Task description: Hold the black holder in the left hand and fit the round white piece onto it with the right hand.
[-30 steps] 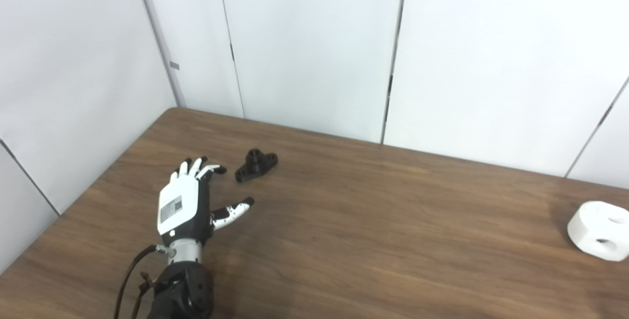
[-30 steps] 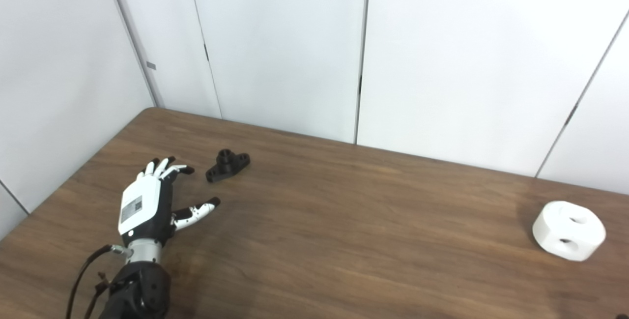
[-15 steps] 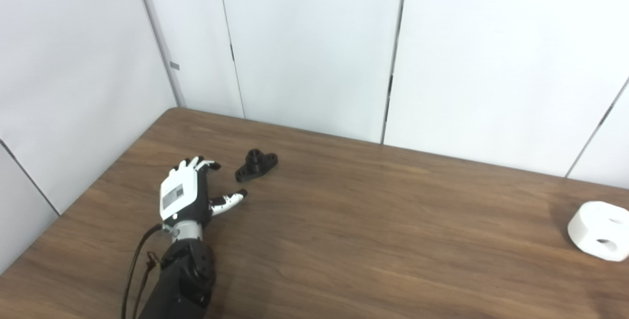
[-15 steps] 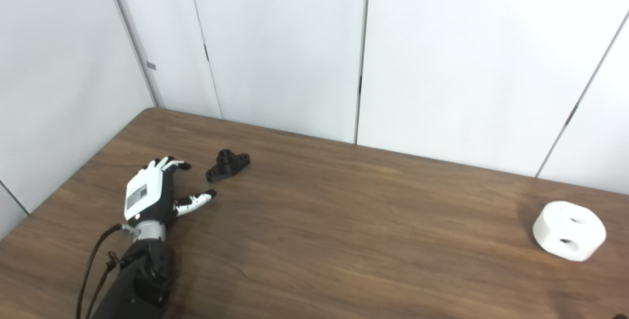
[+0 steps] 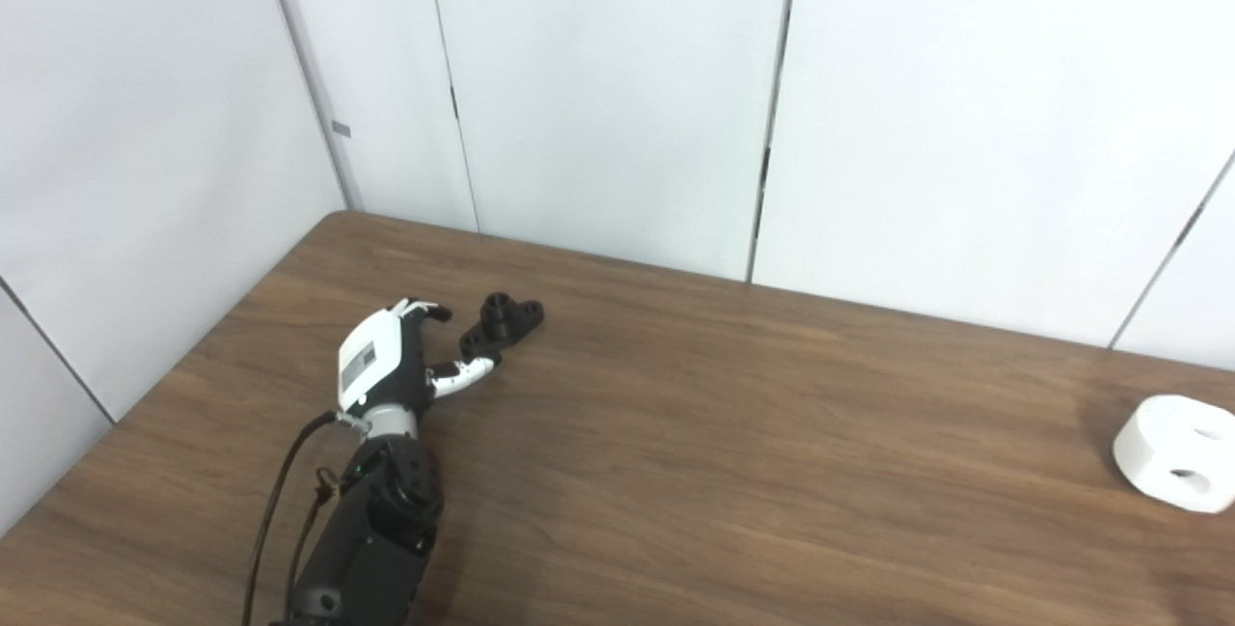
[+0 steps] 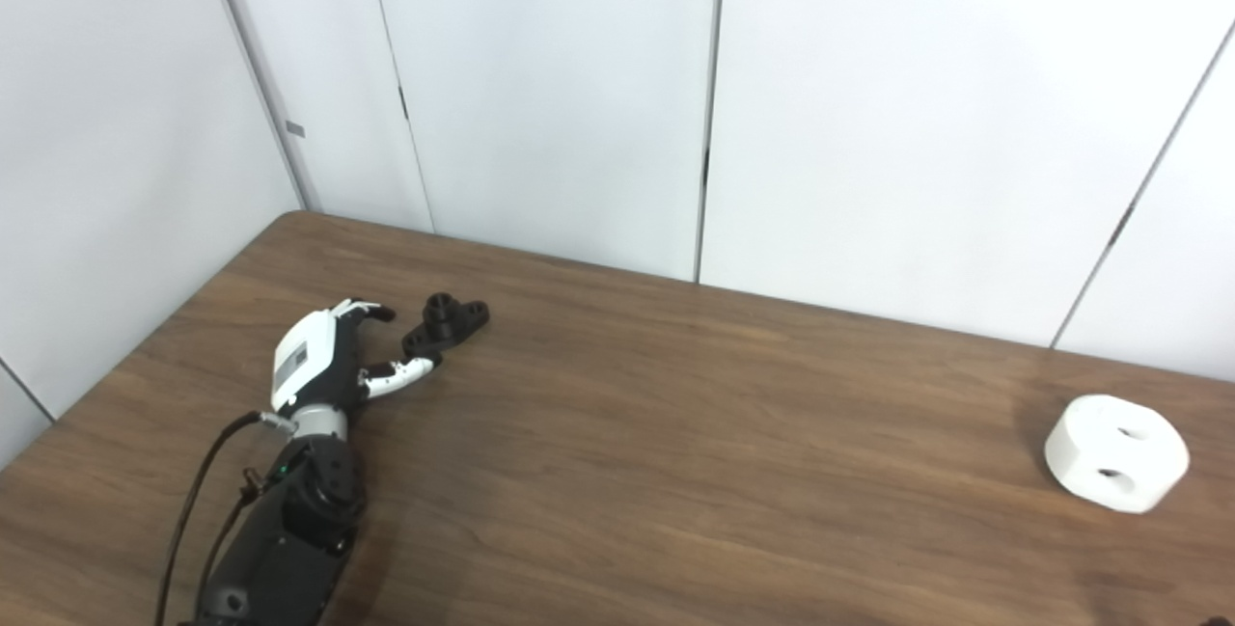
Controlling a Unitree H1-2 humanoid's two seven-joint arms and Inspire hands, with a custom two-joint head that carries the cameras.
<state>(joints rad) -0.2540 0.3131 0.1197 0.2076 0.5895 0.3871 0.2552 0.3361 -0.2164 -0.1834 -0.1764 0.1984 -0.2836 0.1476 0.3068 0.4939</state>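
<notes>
Reaching step: the left hand, fingers spread and empty, sits just beside the black holder, which lies on the table at its 1 o'clock. Next, close around it. The white piece waits far right (right hand unseen).

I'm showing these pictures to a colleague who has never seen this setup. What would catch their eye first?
Probably the white-backed left hand reaching across the brown table at the left, its fingers apart and its thumb tip right by the small black holder, which lies flat on the wood. Next, the round white piece with dark holes, alone near the table's right edge. The right hand is not in view.
</notes>
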